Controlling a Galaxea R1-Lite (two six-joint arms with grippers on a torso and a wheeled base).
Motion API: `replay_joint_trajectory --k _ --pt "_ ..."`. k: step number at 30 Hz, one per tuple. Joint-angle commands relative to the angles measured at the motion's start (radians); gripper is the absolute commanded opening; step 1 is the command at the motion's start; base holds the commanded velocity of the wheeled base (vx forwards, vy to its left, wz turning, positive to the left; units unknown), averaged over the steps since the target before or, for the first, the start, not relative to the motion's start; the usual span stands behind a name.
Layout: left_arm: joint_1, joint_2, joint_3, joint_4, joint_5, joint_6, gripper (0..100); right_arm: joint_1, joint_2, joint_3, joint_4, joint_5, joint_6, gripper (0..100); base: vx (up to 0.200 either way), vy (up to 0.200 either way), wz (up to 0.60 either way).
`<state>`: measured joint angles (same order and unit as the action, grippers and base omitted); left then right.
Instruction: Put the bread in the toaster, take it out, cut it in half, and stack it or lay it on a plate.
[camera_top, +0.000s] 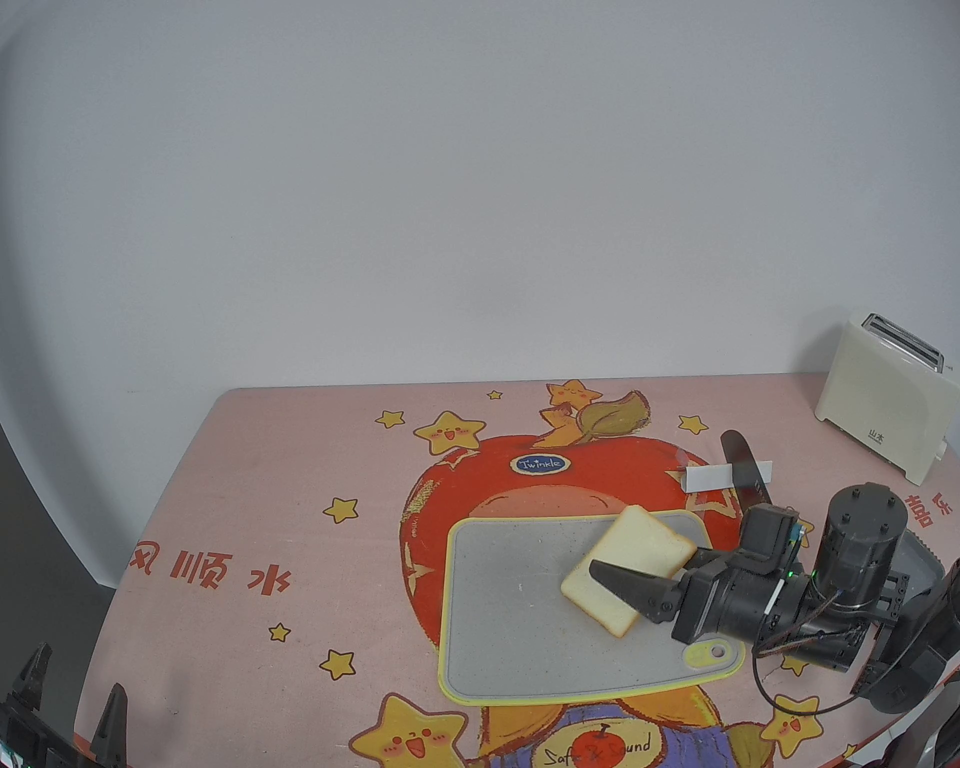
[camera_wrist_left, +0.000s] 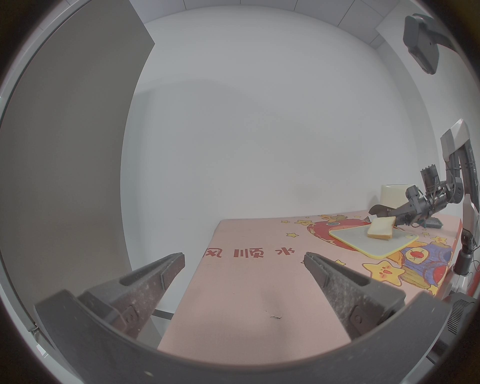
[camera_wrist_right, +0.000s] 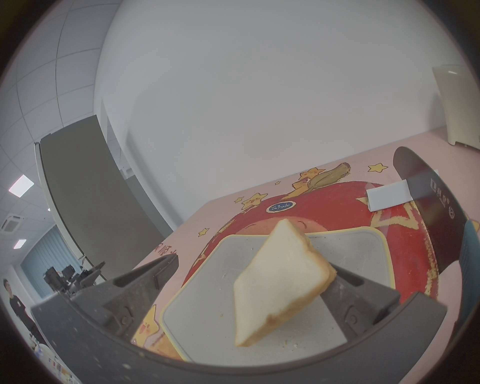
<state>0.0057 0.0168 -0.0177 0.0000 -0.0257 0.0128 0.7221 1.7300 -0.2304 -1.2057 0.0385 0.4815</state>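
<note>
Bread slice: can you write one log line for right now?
bread slice: tilted over cutting board, leaning on one finger | right pincer: open | left pincer: open, empty | toaster: far right of table

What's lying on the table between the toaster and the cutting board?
A dark-bladed knife lying across a white card; the head view shows it.

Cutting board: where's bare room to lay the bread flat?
Cutting board: left half bare, from its left rim to the bread. Table left of the board is open too. Crowded on the right: right gripper, knife, toaster.
</note>
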Motion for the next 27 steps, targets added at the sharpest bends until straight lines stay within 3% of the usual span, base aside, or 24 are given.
replay_joint_trajectory --k 1,6,14,23,27 --pt "0.000 -0.012 0.018 0.000 0.000 0.000 100 0.026 -0.009 0.029 0.003 0.003 0.000 100 0.000 0.000 0.00" --pt "0.000 -0.012 0.018 0.000 0.000 0.000 100 0.065 -0.010 0.079 0.000 0.018 -0.003 100 0.000 0.000 0.00" --pt "0.000 -0.012 0.018 0.000 0.000 0.000 100 0.069 -0.023 0.085 0.000 0.026 0.008 100 0.000 0.000 0.00" --pt "0.000 -0.012 0.018 0.000 0.000 0.000 100 0.148 -0.095 0.137 -0.001 0.124 0.071 100 0.000 0.000 0.00" --pt "0.000 -0.012 0.018 0.000 0.000 0.000 100 0.134 -0.086 0.134 0.003 0.124 0.078 100 0.000 0.000 0.00"
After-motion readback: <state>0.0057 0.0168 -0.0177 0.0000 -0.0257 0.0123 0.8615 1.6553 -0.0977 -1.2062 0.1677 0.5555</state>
